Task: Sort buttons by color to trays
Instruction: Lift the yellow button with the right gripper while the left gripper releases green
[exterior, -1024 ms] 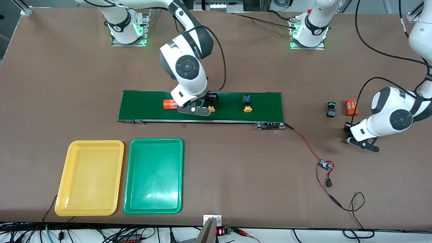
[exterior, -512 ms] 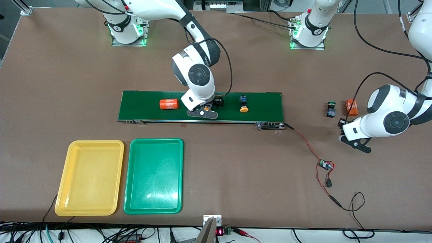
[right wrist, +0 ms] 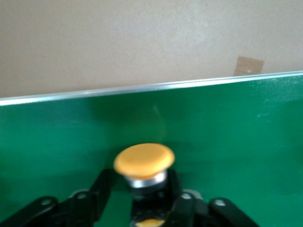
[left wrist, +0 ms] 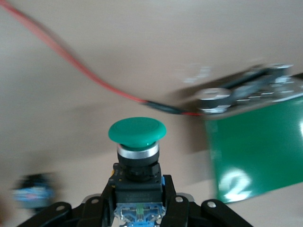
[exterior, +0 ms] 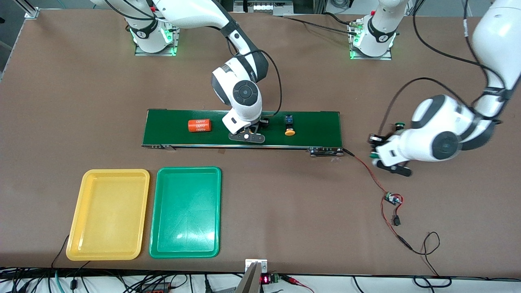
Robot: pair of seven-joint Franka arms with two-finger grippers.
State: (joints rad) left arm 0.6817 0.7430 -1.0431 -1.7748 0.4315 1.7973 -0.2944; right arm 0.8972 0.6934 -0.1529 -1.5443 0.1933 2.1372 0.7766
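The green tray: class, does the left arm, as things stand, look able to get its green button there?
Probably not. The left gripper is shut on a green button, over bare table near the conveyor belt end. The green tray lies open, but it is a long reach toward the right arm's end.

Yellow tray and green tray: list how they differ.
Colour: the yellow tray is yellow, the green tray green. Place: the yellow tray lies closer to the right arm's end of the table, while the green tray lies beside it, toward the left arm's end. Both are shallow, rectangular with rounded corners, look alike in size, and hold no buttons.
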